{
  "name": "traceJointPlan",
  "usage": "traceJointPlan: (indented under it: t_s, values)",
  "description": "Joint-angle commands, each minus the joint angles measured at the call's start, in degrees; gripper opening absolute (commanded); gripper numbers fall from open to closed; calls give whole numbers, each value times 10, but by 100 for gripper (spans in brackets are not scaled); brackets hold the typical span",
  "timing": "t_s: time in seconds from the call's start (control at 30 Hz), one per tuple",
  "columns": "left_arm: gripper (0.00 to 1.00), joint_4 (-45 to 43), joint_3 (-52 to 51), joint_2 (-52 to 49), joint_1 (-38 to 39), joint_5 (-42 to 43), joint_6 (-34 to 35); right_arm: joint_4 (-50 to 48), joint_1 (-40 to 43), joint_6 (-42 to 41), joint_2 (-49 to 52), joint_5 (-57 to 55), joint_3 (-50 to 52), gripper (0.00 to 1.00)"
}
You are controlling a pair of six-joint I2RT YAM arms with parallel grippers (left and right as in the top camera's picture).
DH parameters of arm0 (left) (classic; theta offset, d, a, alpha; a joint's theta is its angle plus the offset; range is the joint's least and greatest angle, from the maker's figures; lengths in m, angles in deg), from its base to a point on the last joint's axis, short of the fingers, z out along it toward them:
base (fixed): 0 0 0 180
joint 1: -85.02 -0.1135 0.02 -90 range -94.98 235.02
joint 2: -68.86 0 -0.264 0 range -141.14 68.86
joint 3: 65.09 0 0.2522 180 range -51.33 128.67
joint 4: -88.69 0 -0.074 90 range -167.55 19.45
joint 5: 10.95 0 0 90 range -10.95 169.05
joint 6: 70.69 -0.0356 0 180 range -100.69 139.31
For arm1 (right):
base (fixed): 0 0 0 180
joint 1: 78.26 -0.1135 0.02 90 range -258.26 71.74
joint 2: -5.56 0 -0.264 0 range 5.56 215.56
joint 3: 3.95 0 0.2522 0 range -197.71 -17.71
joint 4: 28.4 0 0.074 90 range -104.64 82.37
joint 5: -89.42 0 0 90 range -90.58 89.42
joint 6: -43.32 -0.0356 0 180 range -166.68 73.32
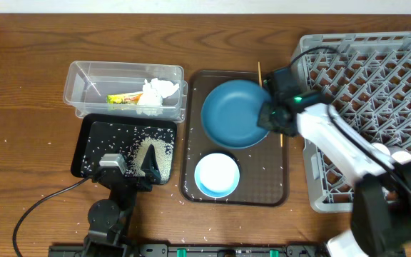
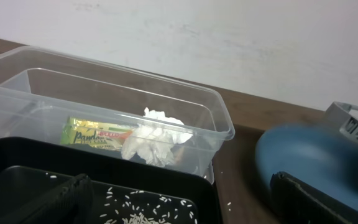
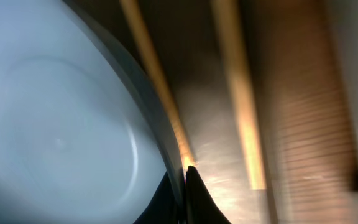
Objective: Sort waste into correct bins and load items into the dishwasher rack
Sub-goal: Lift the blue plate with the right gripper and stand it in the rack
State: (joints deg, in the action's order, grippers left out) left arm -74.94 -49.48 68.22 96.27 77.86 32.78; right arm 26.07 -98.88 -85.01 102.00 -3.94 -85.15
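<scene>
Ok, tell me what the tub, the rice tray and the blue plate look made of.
The tub: clear plastic; its see-through walls show the wrapper and tissue inside. The rice tray: probably glossy black plastic, sheen on its rim. The blue plate: smooth, even surface, ceramic or melamine; cannot tell which.

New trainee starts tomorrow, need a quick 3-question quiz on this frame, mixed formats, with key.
1. True or false: the tissue lies in the clear tub.
2. The right gripper is clamped on the rim of: A) white bowl B) blue plate C) chopstick
3. Fill in: most of the rice lies in the ____ tray.

Key: 1 true; 2 B; 3 black, the black tray.
</scene>
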Motion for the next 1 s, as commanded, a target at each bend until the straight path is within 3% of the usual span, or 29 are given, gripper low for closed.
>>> traceJointPlan:
  t_s: [0.0, 0.23, 0.3, 0.4, 0.7, 0.87, 0.97]
  values:
    - [93, 14, -16, 3, -3, 2, -1, 2, 13, 49, -104, -106, -4, 1]
    - [93, 14, -16, 3, -3, 2, -1, 22, 13, 190, -280, -452, -4, 1]
    - [94, 14, -16, 3, -3, 2, -1, 15, 18, 231, -309, -600, -4, 1]
    - [94, 14, -16, 3, -3, 2, -1, -17, 39, 265, -332, -713, -4, 1]
    - [93, 14, -16, 3, -3, 2, -1, -242, 189, 504, -277, -721, -4, 1]
    - [94, 14, -16, 3, -3, 2, -1, -377, 232, 634, -216, -714, -4, 1]
    - [93, 14, -16, 3, -3, 2, -1, -408, 244, 672, -176, -714, -4, 1]
